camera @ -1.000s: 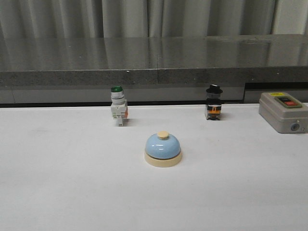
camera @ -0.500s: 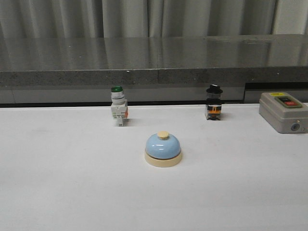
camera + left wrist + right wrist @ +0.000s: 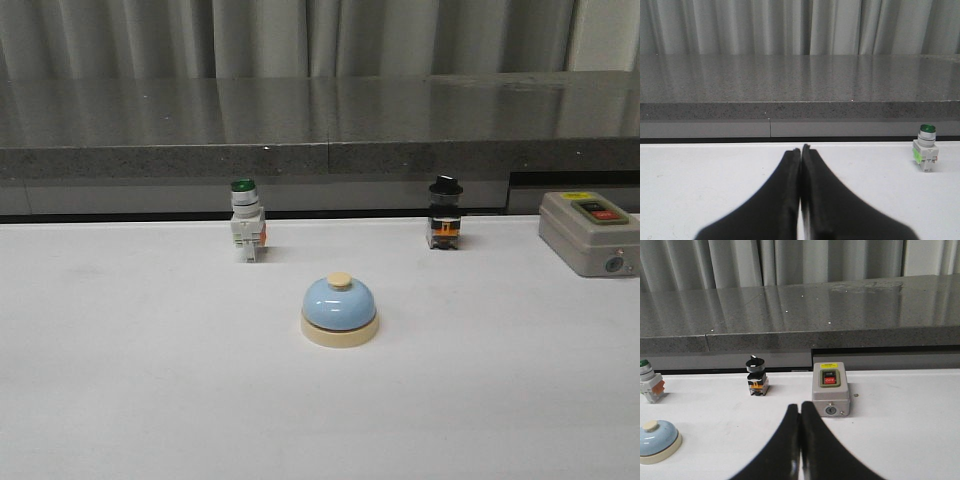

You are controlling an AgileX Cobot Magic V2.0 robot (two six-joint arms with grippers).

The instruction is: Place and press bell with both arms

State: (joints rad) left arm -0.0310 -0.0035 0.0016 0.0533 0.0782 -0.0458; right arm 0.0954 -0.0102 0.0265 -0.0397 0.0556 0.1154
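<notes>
The bell (image 3: pixel 340 310) sits alone mid-table; left hand (image 3: pixel 801 150) and right hand (image 3: pixel 800 407) both pressed together, empty.

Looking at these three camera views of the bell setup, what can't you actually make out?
- Front view: neither arm shows; both lie outside the frame.
- Left wrist view: the bell is out of frame; only the green-capped switch shows beyond the left gripper.
- Right wrist view: the bell is cut by the edge, as is the green-capped switch.
- Right wrist view: the yellow label on the grey box, beyond the right gripper, is too small to read.
</notes>
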